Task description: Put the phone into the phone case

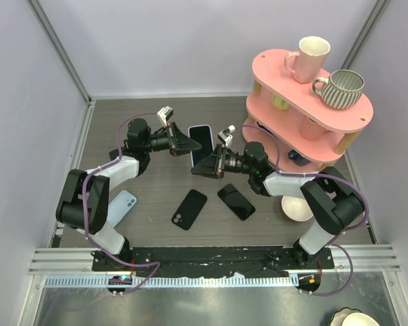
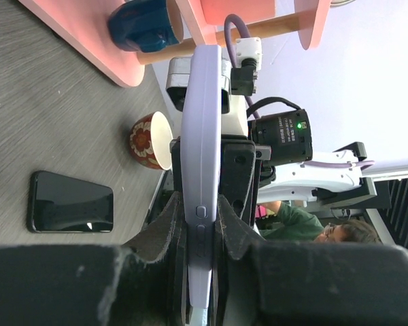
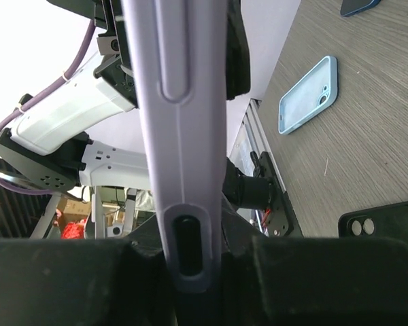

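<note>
Apparently I am pinching the phone case in my left gripper and right gripper, beside the pink shelf, the phone seemingly seated.

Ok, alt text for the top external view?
The left gripper and right gripper clamp a lilac-edged phone between them above the table. On it lie a black case, a black phone and a blue case; a pink shelf holds mugs.

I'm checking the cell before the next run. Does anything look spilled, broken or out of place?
Nothing stands out. The left gripper and right gripper clamp the lavender-edged phone above the table. The black phone, black case and light blue case lie flat. The cream mug and ribbed mug stand upright on the pink shelf.
</note>
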`<act>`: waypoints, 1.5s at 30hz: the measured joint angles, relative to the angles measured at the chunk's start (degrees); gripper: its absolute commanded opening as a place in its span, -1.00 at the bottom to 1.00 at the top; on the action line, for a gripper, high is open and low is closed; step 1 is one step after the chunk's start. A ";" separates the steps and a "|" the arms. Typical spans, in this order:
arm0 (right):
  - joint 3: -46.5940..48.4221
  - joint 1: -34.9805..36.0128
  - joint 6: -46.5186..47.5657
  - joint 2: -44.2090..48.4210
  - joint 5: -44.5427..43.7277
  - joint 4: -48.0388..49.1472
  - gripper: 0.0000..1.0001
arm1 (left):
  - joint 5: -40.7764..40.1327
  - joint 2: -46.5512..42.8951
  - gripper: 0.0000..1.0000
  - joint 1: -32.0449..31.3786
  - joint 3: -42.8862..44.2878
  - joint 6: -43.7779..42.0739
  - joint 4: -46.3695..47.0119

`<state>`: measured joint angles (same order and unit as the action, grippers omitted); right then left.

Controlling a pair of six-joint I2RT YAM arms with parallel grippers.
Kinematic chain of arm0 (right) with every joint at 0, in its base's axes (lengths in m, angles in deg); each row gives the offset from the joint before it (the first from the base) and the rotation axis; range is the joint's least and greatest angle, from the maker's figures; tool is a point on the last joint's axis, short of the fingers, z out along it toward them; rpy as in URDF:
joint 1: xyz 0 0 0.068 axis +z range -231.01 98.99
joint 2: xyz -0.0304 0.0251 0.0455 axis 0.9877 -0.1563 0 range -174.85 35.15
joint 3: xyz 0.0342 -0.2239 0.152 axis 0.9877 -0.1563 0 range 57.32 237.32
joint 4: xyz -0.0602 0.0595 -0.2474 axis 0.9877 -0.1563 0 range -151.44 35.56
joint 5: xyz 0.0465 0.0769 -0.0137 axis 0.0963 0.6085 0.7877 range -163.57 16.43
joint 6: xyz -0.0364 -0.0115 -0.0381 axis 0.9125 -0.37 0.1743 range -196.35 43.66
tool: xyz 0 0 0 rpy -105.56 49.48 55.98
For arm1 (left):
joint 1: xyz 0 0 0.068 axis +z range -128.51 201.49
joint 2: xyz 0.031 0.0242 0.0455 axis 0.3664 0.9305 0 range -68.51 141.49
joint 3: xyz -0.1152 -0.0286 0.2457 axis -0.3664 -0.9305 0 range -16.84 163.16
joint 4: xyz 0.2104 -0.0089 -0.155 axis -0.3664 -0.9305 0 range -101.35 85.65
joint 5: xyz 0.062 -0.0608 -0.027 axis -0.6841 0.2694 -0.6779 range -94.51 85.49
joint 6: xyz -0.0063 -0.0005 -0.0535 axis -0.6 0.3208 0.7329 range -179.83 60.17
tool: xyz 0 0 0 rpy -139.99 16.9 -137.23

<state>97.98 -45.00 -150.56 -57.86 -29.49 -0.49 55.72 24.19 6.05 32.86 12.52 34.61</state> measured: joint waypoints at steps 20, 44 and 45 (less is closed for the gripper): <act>-1.14 -5.18 6.67 6.88 -4.17 -6.95 -0.98 | 2.19 1.11 -0.21 -0.42 -0.42 4.79 6.78; 14.36 -4.66 25.53 -3.02 -19.08 -41.46 -0.98 | -38.93 -17.38 1.00 4.13 8.92 -34.40 -60.26; 16.39 -4.61 26.05 -5.53 -19.56 -42.45 -0.99 | -41.07 -18.14 1.00 4.13 8.59 -35.36 -61.83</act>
<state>114.37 -49.61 -124.51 -63.39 -49.05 -42.93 14.65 6.05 10.18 41.45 -22.84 -27.23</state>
